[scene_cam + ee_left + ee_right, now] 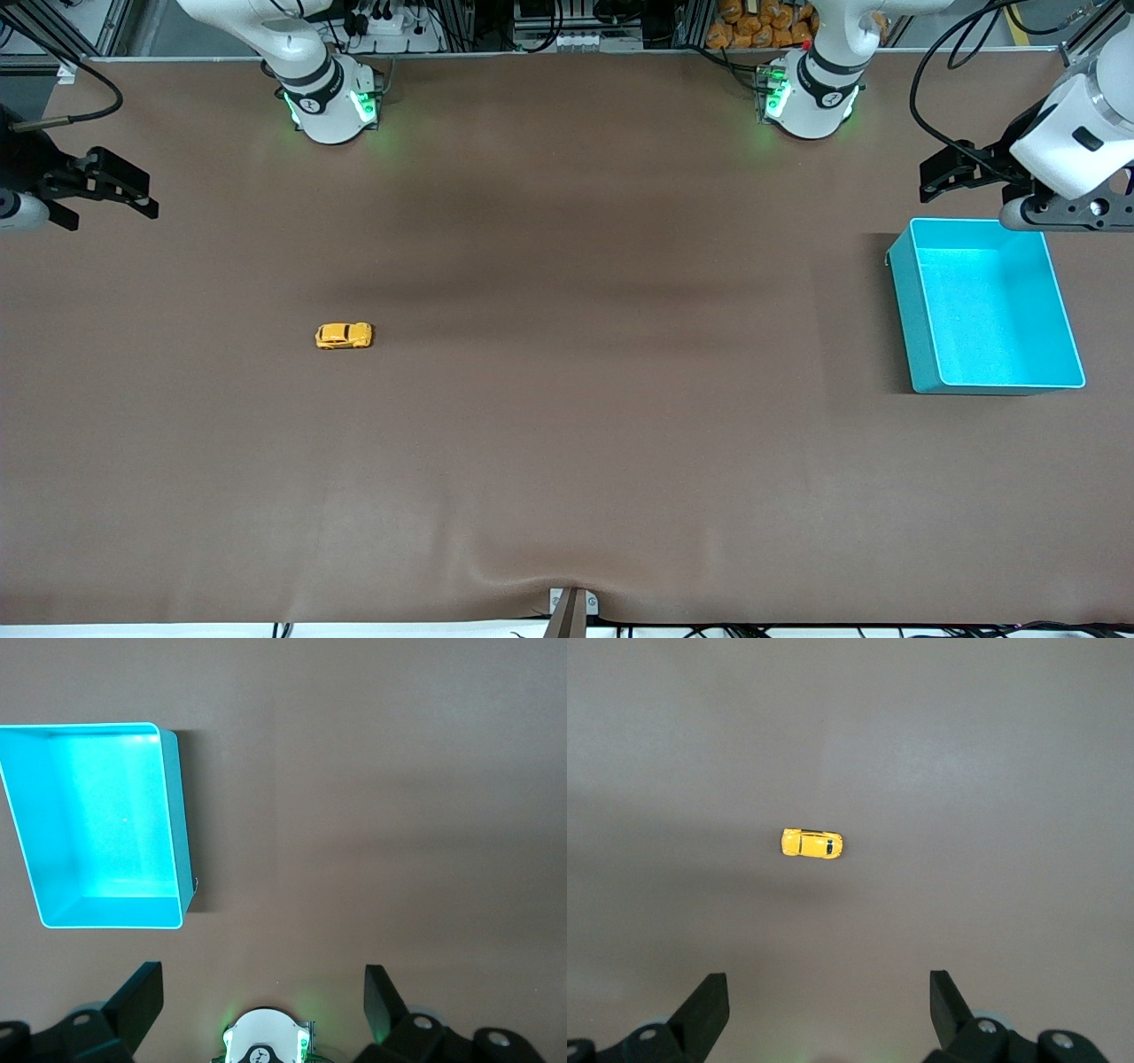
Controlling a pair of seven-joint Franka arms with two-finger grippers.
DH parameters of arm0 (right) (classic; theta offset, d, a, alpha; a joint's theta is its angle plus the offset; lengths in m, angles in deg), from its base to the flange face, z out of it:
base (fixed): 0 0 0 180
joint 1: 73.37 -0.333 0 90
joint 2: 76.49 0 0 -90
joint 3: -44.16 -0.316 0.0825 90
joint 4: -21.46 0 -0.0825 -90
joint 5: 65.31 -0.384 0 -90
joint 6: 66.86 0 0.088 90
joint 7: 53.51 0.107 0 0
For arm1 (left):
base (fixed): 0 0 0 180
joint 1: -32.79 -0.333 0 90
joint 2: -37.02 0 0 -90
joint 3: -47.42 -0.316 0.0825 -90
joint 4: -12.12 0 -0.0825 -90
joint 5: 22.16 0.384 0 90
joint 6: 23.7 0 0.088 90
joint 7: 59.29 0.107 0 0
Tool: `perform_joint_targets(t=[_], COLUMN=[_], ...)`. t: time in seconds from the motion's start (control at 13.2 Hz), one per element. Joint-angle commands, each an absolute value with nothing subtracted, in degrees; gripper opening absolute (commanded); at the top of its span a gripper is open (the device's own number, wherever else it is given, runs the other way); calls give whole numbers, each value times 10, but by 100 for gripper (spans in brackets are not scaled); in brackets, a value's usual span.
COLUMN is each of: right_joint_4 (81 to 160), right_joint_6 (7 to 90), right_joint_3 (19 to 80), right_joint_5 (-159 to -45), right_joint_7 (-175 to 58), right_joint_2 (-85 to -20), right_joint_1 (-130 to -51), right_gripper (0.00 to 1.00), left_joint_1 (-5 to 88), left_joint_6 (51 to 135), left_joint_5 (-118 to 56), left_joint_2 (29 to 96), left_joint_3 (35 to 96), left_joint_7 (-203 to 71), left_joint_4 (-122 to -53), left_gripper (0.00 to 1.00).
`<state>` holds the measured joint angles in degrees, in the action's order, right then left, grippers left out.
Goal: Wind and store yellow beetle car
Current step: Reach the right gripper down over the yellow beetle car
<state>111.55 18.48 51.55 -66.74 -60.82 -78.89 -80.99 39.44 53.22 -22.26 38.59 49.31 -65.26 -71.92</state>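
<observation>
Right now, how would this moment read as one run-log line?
yellow beetle car: on table, untouched | turquoise bin: empty | left end effector: open, raised by bin | right end effector: open, raised at table edge

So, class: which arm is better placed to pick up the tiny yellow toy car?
Right. The tiny yellow toy car lies toward its end; the open right gripper sees it. The open left gripper waits by the turquoise plastic bin.
</observation>
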Motion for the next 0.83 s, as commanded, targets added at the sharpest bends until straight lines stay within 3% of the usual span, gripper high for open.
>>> perform_joint_targets(t=[0.0,0.53,0.76], right_joint_4=[1130,1139,1206], right_joint_6=[195,202,244], right_joint_3=[518,510,479], right_joint_5=[-658,-659,-663], right_joint_7=[-599,-618,-674], right_joint_2=[-795,-790,-785], right_joint_1=[-817,-825,-826], right_gripper=[100,100,100], left_joint_1=[396,396,396], left_joint_6=[523,525,535], left_joint_5=[-223,-226,-226], left_joint_2=[377,378,378], left_joint_3=[489,489,489], left_joint_7=[-642,-639,-640], left_joint_4=[-716,-715,-713], left_gripper=[100,100,100])
